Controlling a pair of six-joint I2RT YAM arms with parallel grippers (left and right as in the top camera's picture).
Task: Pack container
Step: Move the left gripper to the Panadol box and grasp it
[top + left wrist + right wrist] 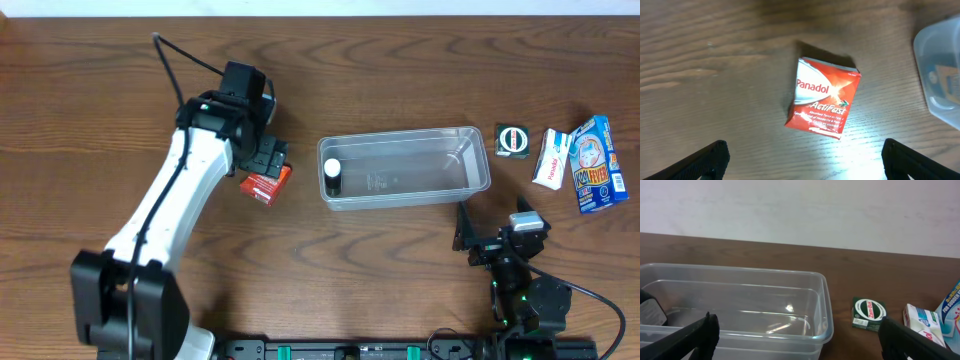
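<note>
Overhead: your left tool (pixel 271 161) hangs jaws apart over the red Panadol box (pixel 266 186) (nothing gripped), just left of the container (pixel 420 170), centre of the surface (pixel 90 100). Looks like the pick step: descend, close on it, carry right. Right tool (pixel 497 232) sits by the container, jaws apart too.

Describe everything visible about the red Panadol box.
The red box is a small, slightly dented carton, cardboard by its look, printed Panadol in red on a white patch and ActiFast in white. It lies flat and skewed on the wooden table, left of the clear container and apart from it. The left fingers hang open above it, touching nothing.
</note>
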